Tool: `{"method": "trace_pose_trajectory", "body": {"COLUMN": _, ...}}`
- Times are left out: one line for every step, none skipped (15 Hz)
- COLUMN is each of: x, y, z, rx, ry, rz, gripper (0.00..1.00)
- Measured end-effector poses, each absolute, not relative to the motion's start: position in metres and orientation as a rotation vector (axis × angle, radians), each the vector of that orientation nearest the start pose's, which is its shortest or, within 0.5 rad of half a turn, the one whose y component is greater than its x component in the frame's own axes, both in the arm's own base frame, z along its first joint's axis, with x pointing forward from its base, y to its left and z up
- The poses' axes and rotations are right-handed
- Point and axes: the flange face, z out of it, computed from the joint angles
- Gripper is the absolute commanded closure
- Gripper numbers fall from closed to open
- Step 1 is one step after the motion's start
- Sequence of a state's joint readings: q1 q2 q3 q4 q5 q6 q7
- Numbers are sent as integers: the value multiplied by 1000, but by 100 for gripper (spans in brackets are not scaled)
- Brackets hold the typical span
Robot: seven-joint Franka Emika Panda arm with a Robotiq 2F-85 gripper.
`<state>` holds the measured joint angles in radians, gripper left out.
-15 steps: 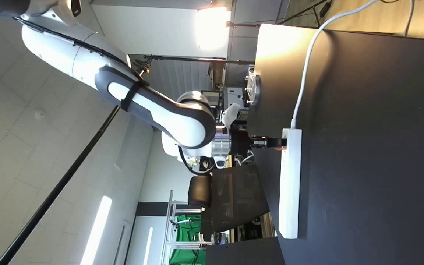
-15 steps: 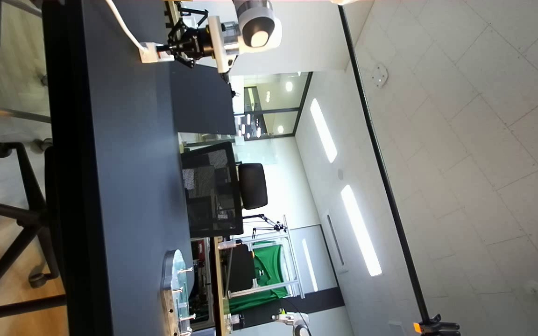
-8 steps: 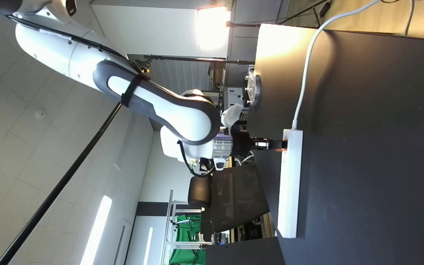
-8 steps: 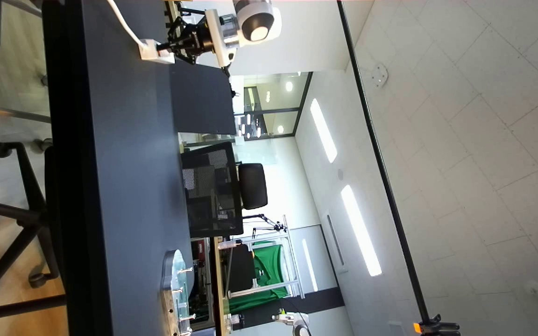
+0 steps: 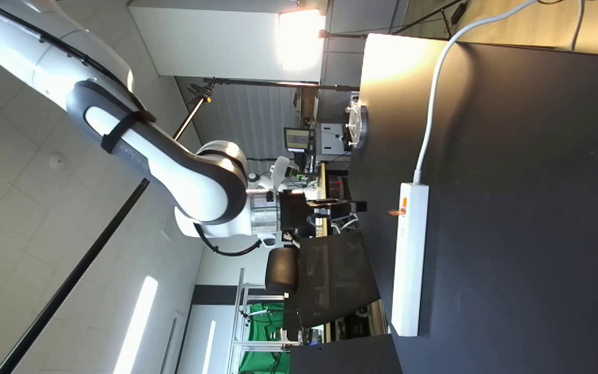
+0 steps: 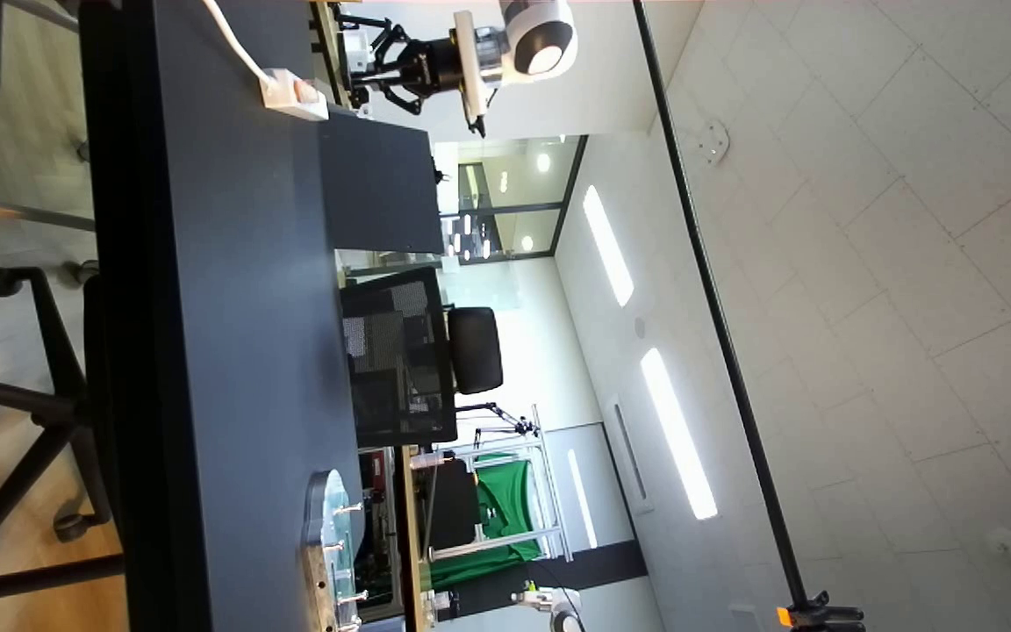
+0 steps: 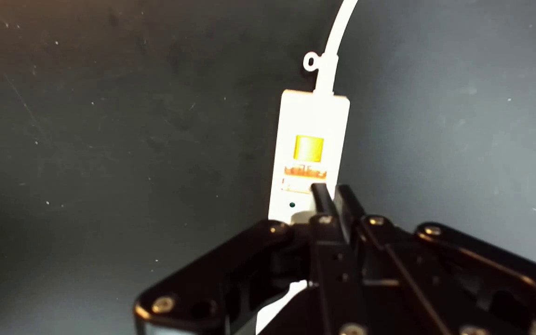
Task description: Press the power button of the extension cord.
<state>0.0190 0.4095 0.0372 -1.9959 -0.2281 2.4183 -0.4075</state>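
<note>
The extension cord is a white strip (image 5: 411,270) lying on the dark table, also in an exterior view (image 6: 289,98). Its power button (image 5: 404,202) is a small orange switch near the cable end. In the wrist view the button (image 7: 309,149) looks bright yellow-orange on the white strip (image 7: 312,114). An orange flap (image 5: 395,212) stands up beside the button, also in the wrist view (image 7: 305,172). My gripper (image 5: 364,206) is raised above the strip, apart from it, also in an exterior view (image 6: 360,85). In the wrist view its fingertips (image 7: 332,187) are nearly together, a narrow gap between them, holding nothing.
A white cable (image 5: 431,98) runs from the strip past the table's edge. A round board with metal posts (image 5: 355,124) lies on the table, also in an exterior view (image 6: 330,549). A black chair (image 5: 338,275) stands beyond the table.
Earlier my fingertips were down on the strip at the button. Now the gripper has lifted away from it and the button and flap show. The strip has shifted very slightly.
</note>
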Motion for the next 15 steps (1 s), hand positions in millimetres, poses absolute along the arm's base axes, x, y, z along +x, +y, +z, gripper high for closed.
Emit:
{"method": "trace_pose_trajectory", "body": {"x": 608, "y": 30, "z": 264, "rx": -3121, "ry": -1011, "rz": 59, "gripper": 53}}
{"method": "trace_pose_trajectory", "body": {"x": 607, "y": 28, "z": 271, "rx": -3120, "ry": -1004, "rz": 101, "gripper": 46}}
{"method": "trace_pose_trajectory", "body": {"x": 605, "y": 26, "z": 275, "rx": -3114, "ry": -997, "rz": 138, "gripper": 40}}
{"method": "trace_pose_trajectory", "body": {"x": 604, "y": 24, "z": 279, "rx": -3105, "ry": -994, "rz": 171, "gripper": 33}}
{"method": "trace_pose_trajectory", "body": {"x": 604, "y": 21, "z": 281, "rx": -3096, "ry": -990, "rz": 196, "gripper": 27}}
{"method": "trace_pose_trajectory", "body": {"x": 604, "y": 19, "z": 282, "rx": -3089, "ry": -990, "rz": 212, "gripper": 20}}
{"method": "trace_pose_trajectory", "body": {"x": 604, "y": 16, "z": 283, "rx": -3085, "ry": -989, "rz": 224, "gripper": 13}}
{"method": "trace_pose_trajectory", "body": {"x": 604, "y": 14, "z": 284, "rx": -3078, "ry": -988, "rz": 229, "gripper": 7}}
{"method": "trace_pose_trajectory", "body": {"x": 604, "y": 11, "z": 284, "rx": -3072, "ry": -985, "rz": 234, "gripper": 1}}
{"method": "trace_pose_trajectory", "body": {"x": 605, "y": 9, "z": 285, "rx": -3069, "ry": -983, "rz": 238, "gripper": 0}}
{"method": "trace_pose_trajectory", "body": {"x": 605, "y": 7, "z": 285, "rx": -3066, "ry": -983, "rz": 240, "gripper": 0}}
{"method": "trace_pose_trajectory", "body": {"x": 605, "y": 5, "z": 286, "rx": -3066, "ry": -977, "rz": 240, "gripper": 4}}
{"method": "trace_pose_trajectory", "body": {"x": 605, "y": 4, "z": 285, "rx": -3067, "ry": -976, "rz": 240, "gripper": 0}}
{"method": "trace_pose_trajectory", "body": {"x": 605, "y": 4, "z": 284, "rx": -3066, "ry": -977, "rz": 242, "gripper": 0}}
{"method": "trace_pose_trajectory", "body": {"x": 605, "y": 5, "z": 283, "rx": -3065, "ry": -978, "rz": 244, "gripper": 0}}
